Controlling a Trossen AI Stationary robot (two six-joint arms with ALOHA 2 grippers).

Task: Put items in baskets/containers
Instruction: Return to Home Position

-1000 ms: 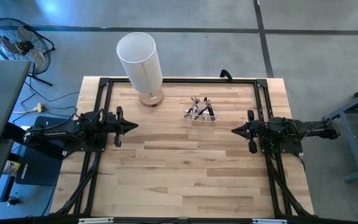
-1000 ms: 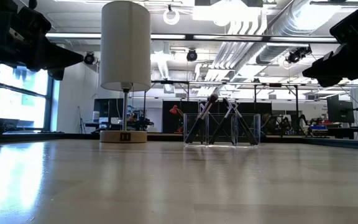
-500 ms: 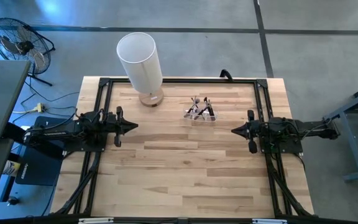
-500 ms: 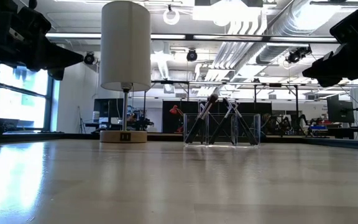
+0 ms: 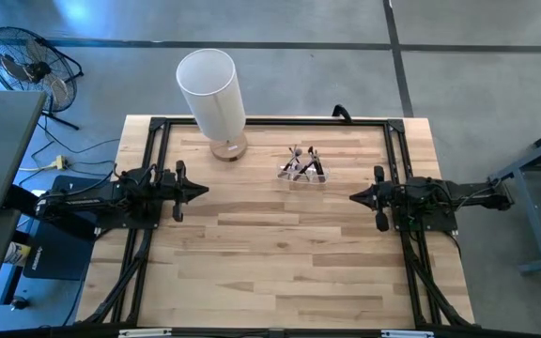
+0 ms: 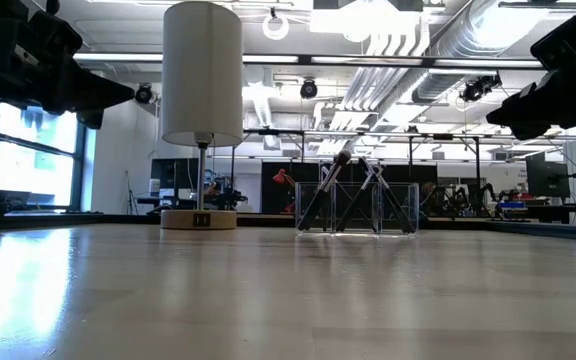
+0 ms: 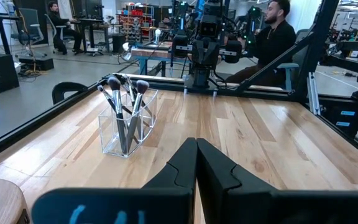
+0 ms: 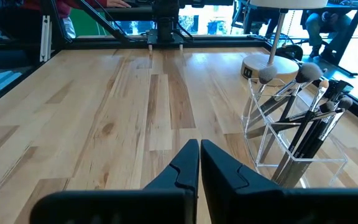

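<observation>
High view: thin dark brushes (image 5: 301,160) in small clear plastic holder (image 5: 306,176)
tall white cylinder lamp (image 5: 212,94) beside it, left gripper (image 5: 201,191) and right gripper (image 5: 353,197) clenched either side

The left arm (image 5: 111,199) and right arm (image 5: 430,202) are built of matte black, blocky segments. The left gripper (image 5: 200,191) and right gripper (image 5: 353,197) are each ended by two dark, angular fingers (image 7: 180,168) tapered to a point. A blurred blue marking (image 7: 79,213) is seen just behind the left gripper's fingers.
</observation>
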